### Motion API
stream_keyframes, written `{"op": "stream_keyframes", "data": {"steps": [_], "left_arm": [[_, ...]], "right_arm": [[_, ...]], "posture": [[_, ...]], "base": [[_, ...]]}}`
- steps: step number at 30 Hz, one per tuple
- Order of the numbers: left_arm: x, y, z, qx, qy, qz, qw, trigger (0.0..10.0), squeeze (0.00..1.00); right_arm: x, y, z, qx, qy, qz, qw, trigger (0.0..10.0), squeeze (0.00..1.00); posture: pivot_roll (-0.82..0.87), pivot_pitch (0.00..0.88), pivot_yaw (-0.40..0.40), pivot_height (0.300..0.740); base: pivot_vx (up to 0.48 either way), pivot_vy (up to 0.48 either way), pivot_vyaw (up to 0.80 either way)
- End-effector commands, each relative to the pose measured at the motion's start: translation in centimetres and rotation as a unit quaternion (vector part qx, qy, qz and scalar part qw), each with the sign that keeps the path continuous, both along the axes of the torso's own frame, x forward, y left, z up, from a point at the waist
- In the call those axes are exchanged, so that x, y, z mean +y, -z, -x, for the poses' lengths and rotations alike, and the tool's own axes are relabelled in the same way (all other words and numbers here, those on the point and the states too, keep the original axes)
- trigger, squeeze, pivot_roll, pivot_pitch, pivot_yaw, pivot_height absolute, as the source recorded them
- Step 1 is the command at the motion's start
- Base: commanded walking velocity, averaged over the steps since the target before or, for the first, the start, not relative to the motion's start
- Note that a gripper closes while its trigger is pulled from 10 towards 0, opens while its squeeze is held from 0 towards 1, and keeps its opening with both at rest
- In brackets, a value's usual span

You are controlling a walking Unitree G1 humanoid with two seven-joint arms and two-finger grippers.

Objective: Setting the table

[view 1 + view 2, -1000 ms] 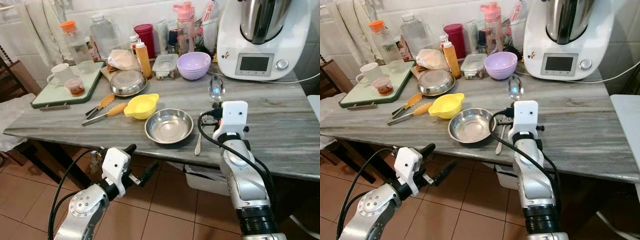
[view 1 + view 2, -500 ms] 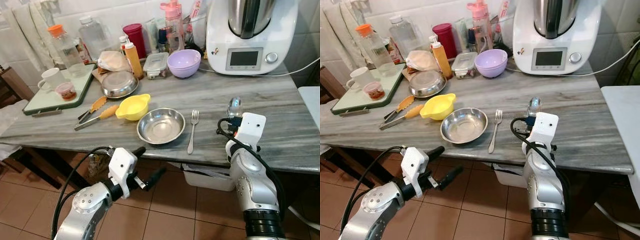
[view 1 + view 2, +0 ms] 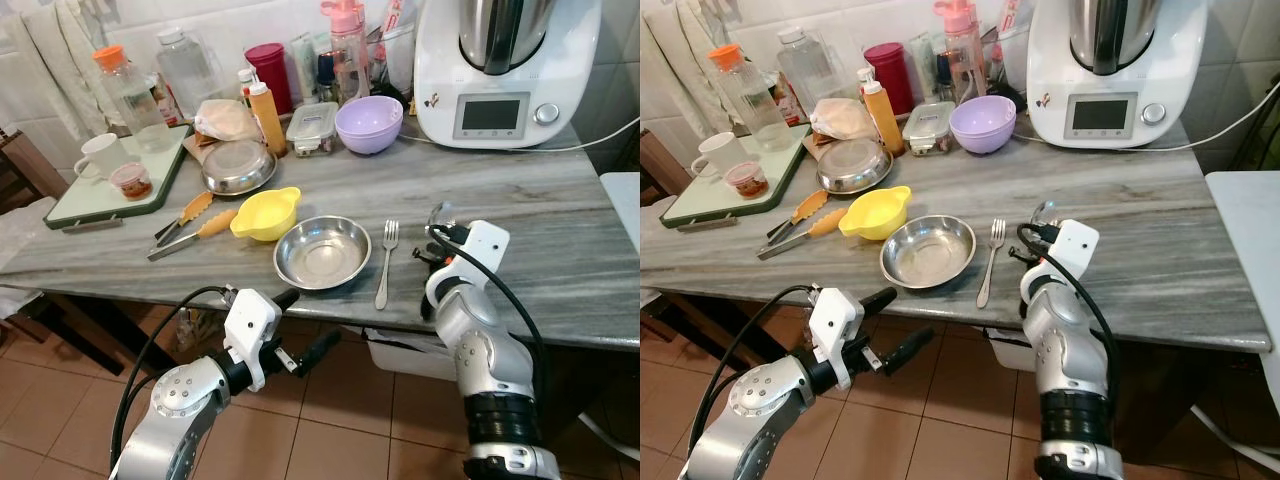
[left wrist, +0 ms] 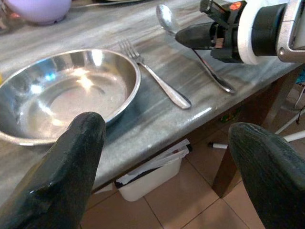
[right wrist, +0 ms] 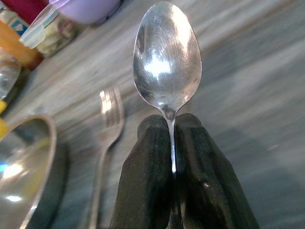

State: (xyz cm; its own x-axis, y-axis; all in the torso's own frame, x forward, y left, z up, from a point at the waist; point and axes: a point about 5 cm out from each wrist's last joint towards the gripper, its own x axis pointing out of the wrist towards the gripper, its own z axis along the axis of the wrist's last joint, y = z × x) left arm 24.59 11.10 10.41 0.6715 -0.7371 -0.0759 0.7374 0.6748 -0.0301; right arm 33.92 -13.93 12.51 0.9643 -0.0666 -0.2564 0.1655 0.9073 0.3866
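A steel bowl sits near the front edge of the grey marble table, and a fork lies just right of it. My right gripper is shut on the neck of a spoon. In the left wrist view the spoon lies low along the tabletop, right of the fork, handle toward the table's front edge. My left gripper hangs open just off the table edge, in front of the bowl, with nothing between its fingers.
Left of the steel bowl are a yellow bowl and orange-handled tongs. Farther back stand a steel dish, a purple bowl, a white kitchen machine, bottles and a green tray. A white bin sits under the table.
My right gripper has carried the spoon down to the tabletop. The camera has shifted. The left arm has barely moved.
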Motion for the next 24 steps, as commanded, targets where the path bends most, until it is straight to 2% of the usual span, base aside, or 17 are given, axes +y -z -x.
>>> {"op": "stream_keyframes", "data": {"steps": [1, 6, 17, 24], "left_arm": [[0.5, 0.1, 0.2, 0.002, -0.002, -0.01, 1.0, 10.0, 0.0], [0.3, 0.2, 0.4, 0.005, -0.001, -0.008, 1.0, 10.0, 0.0], [-0.1, 0.2, 0.0, 0.004, 0.013, -0.01, 1.0, 10.0, 0.0], [-0.2, 0.3, -0.1, 0.006, 0.012, -0.006, 1.0, 10.0, 0.0]], "right_arm": [[1.2, -0.2, -0.3, 0.006, -0.016, -0.016, 1.0, 10.0, 0.0], [1.9, 0.1, -0.3, 0.016, -0.023, -0.029, 0.999, 10.0, 0.0], [1.0, 0.6, -0.7, 0.032, 0.006, -0.041, 0.999, 10.0, 0.0], [1.3, 1.2, -0.9, 0.051, 0.004, -0.063, 0.997, 10.0, 0.0]], "posture": [[-0.19, 0.043, 0.192, 0.74], [-0.19, 0.037, 0.19, 0.74], [-0.2, 0.033, 0.184, 0.74], [-0.19, 0.032, 0.186, 0.74]], "base": [[0.0, 0.0, 0.0], [0.0, 0.0, 0.0], [0.0, 0.0, 0.0], [0.0, 0.0, 0.0]]}}
